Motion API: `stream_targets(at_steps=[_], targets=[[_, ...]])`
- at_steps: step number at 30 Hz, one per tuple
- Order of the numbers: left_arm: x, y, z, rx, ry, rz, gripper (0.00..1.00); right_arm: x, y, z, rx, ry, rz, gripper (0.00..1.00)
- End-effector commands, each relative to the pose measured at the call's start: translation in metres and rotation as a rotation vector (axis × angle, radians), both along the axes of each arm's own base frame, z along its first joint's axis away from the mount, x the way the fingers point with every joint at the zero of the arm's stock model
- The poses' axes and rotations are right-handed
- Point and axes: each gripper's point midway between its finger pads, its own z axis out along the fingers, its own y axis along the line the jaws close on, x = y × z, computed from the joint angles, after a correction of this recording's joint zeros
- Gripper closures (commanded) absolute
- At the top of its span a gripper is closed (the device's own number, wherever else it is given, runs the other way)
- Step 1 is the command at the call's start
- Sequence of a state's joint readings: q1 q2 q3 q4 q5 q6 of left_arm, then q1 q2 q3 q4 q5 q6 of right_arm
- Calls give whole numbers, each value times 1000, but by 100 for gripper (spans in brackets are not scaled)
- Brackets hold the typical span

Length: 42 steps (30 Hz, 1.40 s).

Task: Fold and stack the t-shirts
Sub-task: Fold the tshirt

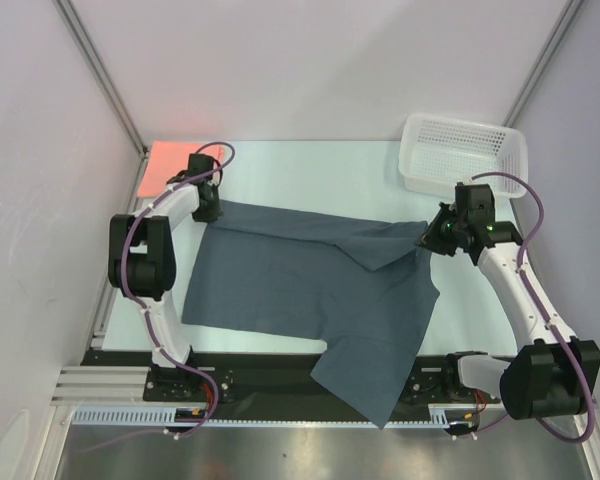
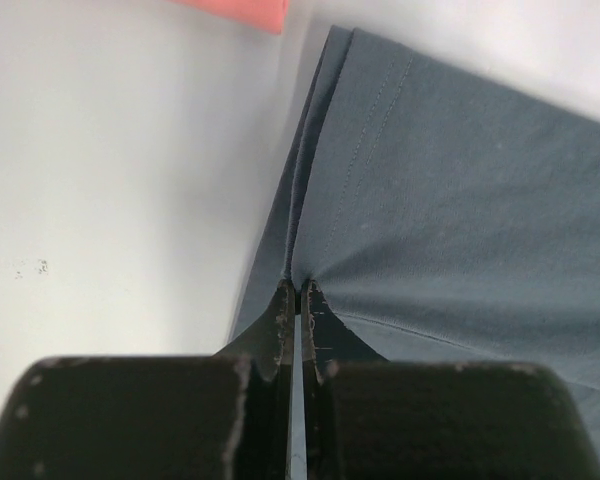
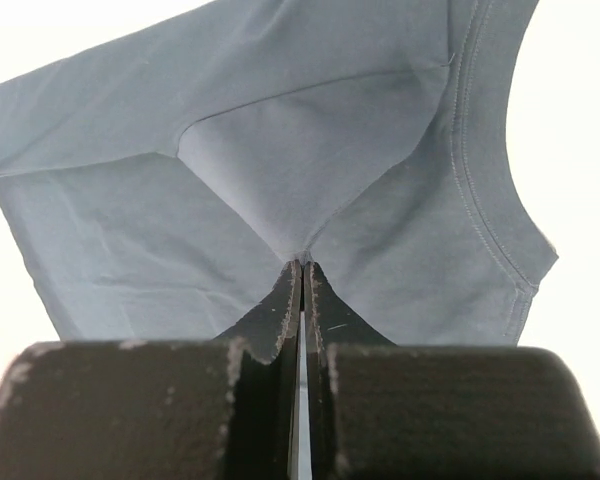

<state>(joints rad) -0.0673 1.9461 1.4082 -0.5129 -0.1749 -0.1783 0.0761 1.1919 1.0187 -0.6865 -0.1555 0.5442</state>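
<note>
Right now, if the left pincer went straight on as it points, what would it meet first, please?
The dark blue-grey shirt that the left pincer grips: its folded edge runs straight ahead. Beyond, probably table, the pink shirt slightly left; depth unclear.

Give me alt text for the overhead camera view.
A dark blue-grey t-shirt lies on the table, pinched by the left gripper at its far-left corner and the right gripper at its right side. A salmon-pink shirt and white mesh basket lie beyond.

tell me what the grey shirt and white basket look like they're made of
The grey shirt looks like soft matte knit cloth, likely cotton: it drapes, creases and shows stitched hems. The white basket looks like rigid moulded plastic, judging by its mesh walls.
</note>
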Motion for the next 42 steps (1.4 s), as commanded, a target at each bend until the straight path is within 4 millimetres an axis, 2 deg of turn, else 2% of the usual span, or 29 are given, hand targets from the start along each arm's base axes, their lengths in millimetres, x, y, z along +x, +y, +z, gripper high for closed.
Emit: stream_targets(at_steps=[1, 7, 13, 23, 30, 33, 34, 36, 37, 39, 40, 41, 42], targets=[[4, 8, 6, 23, -19, 18, 100, 6, -3, -3, -17, -13, 7, 100], [2, 7, 5, 16, -11, 22, 100, 5, -6, -8, -38, 0, 10, 100], [-8, 6, -11, 11, 55, 20, 100, 5, -7, -15, -43, 32, 8, 100], [-15, 11, -13, 34, 55, 39, 100, 9, -11, -14, -60, 35, 29, 100], [-13, 19, -13, 78, 60, 51, 99, -2, -7, -21, -49, 78, 56, 100], [-17, 20, -15, 83, 75, 51, 88, -14, -12, -32, -67, 132, 44, 100], [-18, 20, -16, 84, 80, 49, 79, -19, -12, -38, -67, 153, 41, 100], [-23, 25, -12, 109, 83, 72, 70, -28, -11, -49, -55, 199, 33, 100], [-26, 27, -10, 116, 82, 82, 62, -40, -7, -61, -33, 242, 42, 99], [-29, 27, 6, 105, 56, 105, 53, -52, 2, -74, 19, 284, 62, 91], [-29, 26, 13, 95, 41, 117, 42, -65, 9, -84, 65, 326, 84, 88], [-29, 24, 23, 78, 19, 139, 36, -72, 12, -88, 78, 351, 92, 79], [-31, 23, 41, 61, -13, 148, 30, -80, 13, -91, 84, 377, 98, 75]])
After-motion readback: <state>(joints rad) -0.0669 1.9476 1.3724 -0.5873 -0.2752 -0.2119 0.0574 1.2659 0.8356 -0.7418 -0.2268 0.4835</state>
